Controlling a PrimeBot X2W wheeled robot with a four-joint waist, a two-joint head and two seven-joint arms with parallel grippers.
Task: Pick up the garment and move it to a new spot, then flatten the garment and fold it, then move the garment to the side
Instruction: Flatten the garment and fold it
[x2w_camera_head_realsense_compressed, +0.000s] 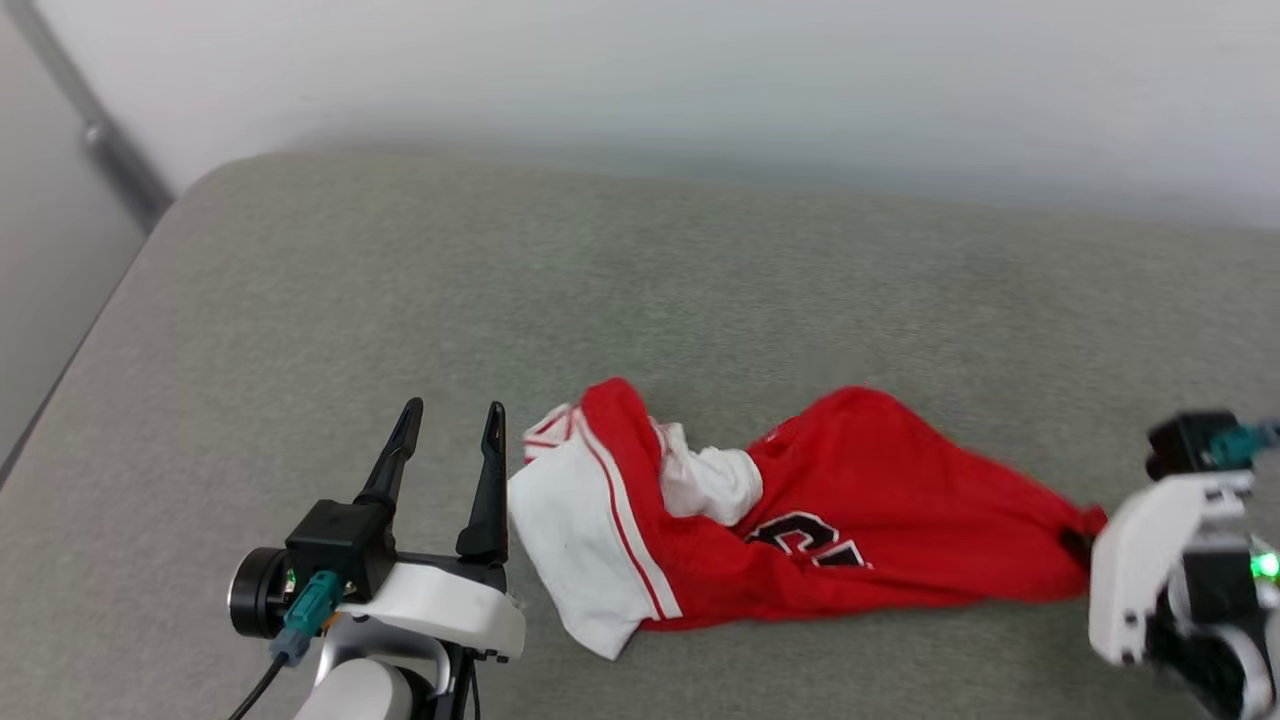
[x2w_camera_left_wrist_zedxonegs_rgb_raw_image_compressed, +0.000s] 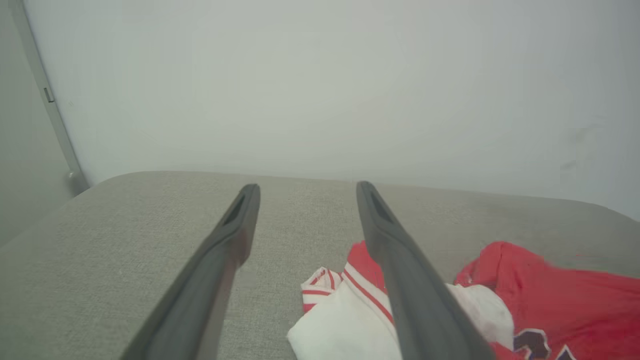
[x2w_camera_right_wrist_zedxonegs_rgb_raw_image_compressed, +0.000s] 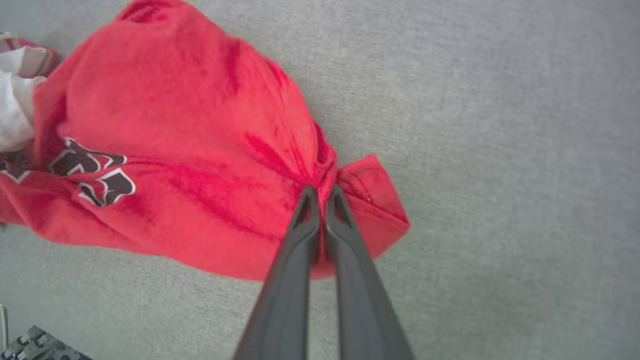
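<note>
The garment, a red jersey with white sleeves and black lettering, lies crumpled on the grey cushion. My right gripper is shut on a pinched fold of red cloth near the garment's right end, which bunches between the two fingers. In the head view that gripper's white body sits at the far right, touching the red tip. My left gripper stands open just left of the white sleeve, fingers upright with nothing between them. From the left wrist, the sleeve lies beyond the right finger.
The grey cushion stretches wide behind and to both sides of the garment. A pale wall runs along the back. A grey rail slants down at the far left, beside the cushion's rounded left corner.
</note>
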